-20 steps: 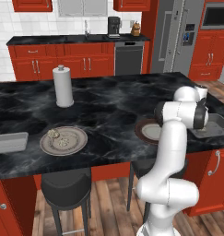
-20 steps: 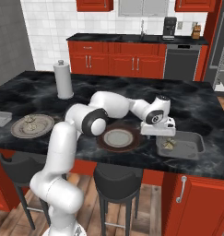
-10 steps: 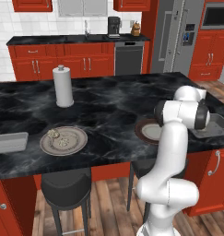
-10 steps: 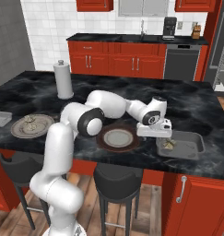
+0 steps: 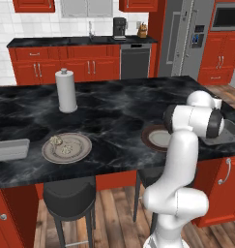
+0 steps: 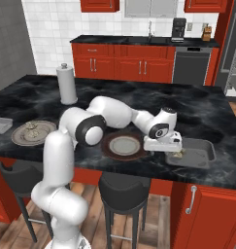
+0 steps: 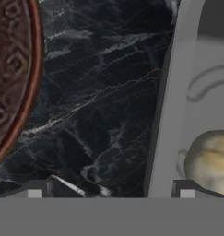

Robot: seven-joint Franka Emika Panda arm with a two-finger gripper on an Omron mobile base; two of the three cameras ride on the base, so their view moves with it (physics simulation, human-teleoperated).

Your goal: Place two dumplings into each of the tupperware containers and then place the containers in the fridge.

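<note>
White arm links reach forward and low across the black marble island counter (image 6: 207,114), with the forearm lying nearly level and the wrist turned down so the two-finger gripper (image 6: 176,152) points at the counter. In the right base view the gripper sits at the near-left corner of a shallow rectangular translucent grey tupperware container (image 6: 202,154). Its jaws stand wide apart and hold nothing.

In the hand view the two dark finger tips (image 7: 34,190) rise at the bottom edge, set far apart. One tip is over bare marble; the other is over the raised rim of the grey container (image 7: 171,110). A pale beige lumpy dumpling (image 7: 209,161) lies inside the container, just beside that second tip and between the jaws' line and the container's floor; contact with the tip cannot be confirmed.

A round dark brown plate with a grey centre (image 6: 122,145) lies on the counter just beside the gripper, on the side opposite the container; its patterned rim (image 7: 12,73) shows in the hand view.

Well apart from the gripper, across the counter, a round grey plate (image 5: 66,147) carries two more dumplings (image 5: 56,141). A second grey container (image 5: 10,149) lies just to the left of that plate. A grey stainless-steel fridge (image 5: 186,38) stands far behind the island.
</note>
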